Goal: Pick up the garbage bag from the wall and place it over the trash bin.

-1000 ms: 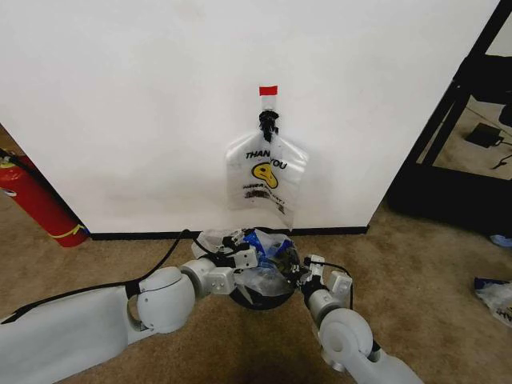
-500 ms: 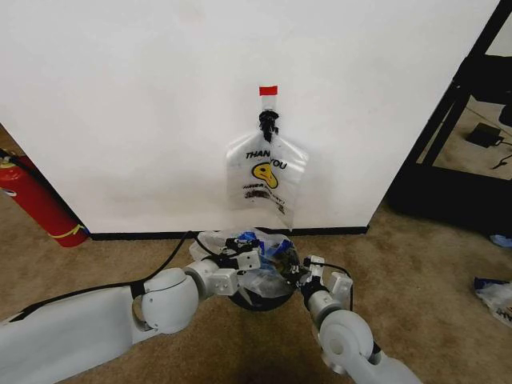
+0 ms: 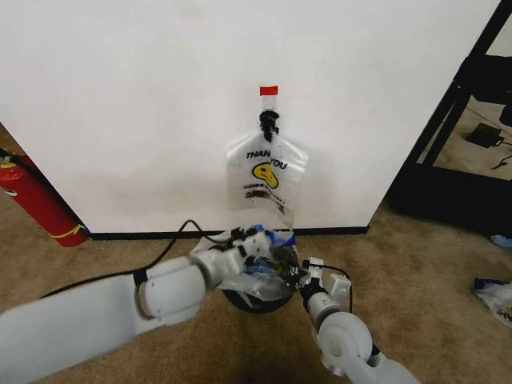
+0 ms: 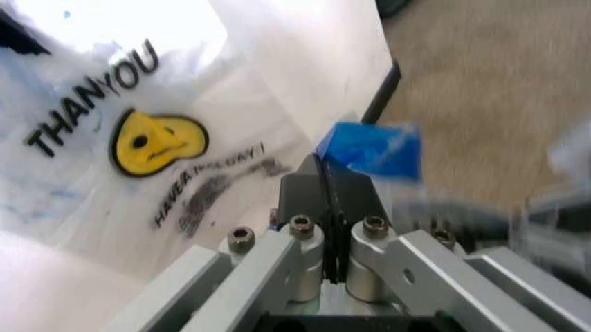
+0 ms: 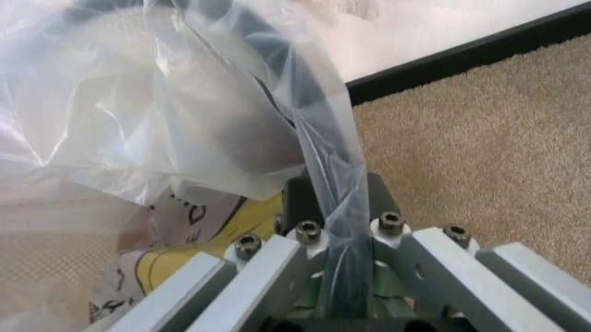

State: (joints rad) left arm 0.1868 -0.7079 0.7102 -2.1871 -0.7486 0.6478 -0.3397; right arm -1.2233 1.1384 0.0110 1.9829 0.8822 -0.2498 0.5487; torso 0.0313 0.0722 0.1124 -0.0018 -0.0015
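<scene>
Since half a second ago the left arm has swung up and toward the wall in the head view, carrying the left gripper (image 3: 258,240) from the far left part to the far side of the trash bin (image 3: 240,299), at about 12 o'clock over its mouth; the right arm has hardly shifted. In that view the garbage bag (image 3: 254,274) lies crumpled over the bin's opening, blue patches showing beside the left fingers, and the right gripper (image 3: 298,276) sits at the bin's 3 o'clock edge. Above them, at 12 o'clock, the flat "THANK YOU" bundle (image 3: 267,178) hangs from its clip on the wall (image 3: 128,104), and a fire extinguisher (image 3: 36,200) stands well off at 9 o'clock.

From the left wrist, the jaws are pressed together with a blue fold of the garbage bag (image 4: 374,149) pinched at their tips, the printed bundle (image 4: 138,131) just behind.

From the right wrist, the jaws are closed on a twisted strand of clear film (image 5: 328,180) that runs up to the dark rim of the bin (image 5: 268,41).

By my reading the bag is off the wall and over the bin, but loosely bunched; spreading its mouth around the rim and letting go remain.
</scene>
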